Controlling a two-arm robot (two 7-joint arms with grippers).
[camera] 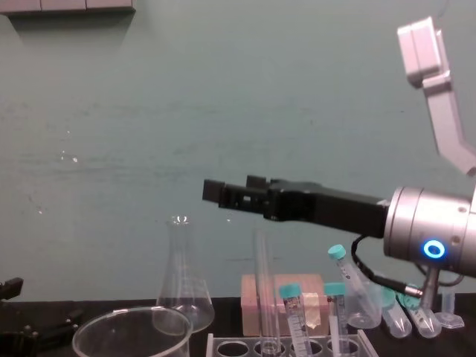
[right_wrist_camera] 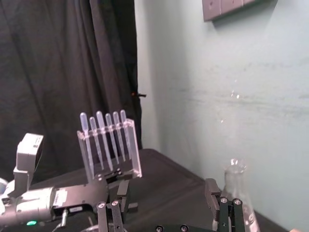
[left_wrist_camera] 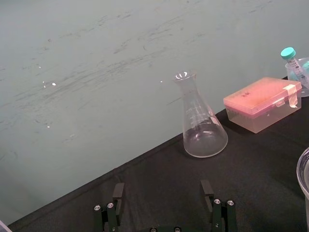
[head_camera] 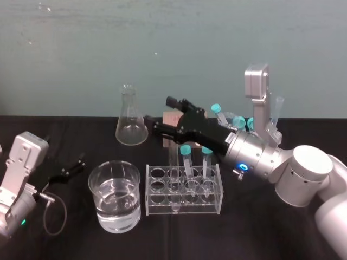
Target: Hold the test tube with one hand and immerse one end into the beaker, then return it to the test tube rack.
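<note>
Right gripper (head_camera: 164, 115) hovers at the centre of the head view, black fingers spread apart and grasping nothing, reaching in from the right above the test tube rack (head_camera: 184, 201). From the chest camera, its fingertips hang just above and left of the top of the test tube (camera: 264, 290), clear of it. That tall, uncapped tube stands upright in the rack at lower centre, beside two teal-capped tubes (head_camera: 186, 162); it appears to sit in a rear hole, though the clear plastic makes that hard to judge. Just left of the rack, the beaker (head_camera: 115, 197) holds clear liquid. Left gripper (head_camera: 72, 167) sits low over the black table (head_camera: 244, 233) at lower left, fingers parted and empty. A conical flask (head_camera: 131, 123) and a pink box (camera: 271, 297) stand behind
</note>
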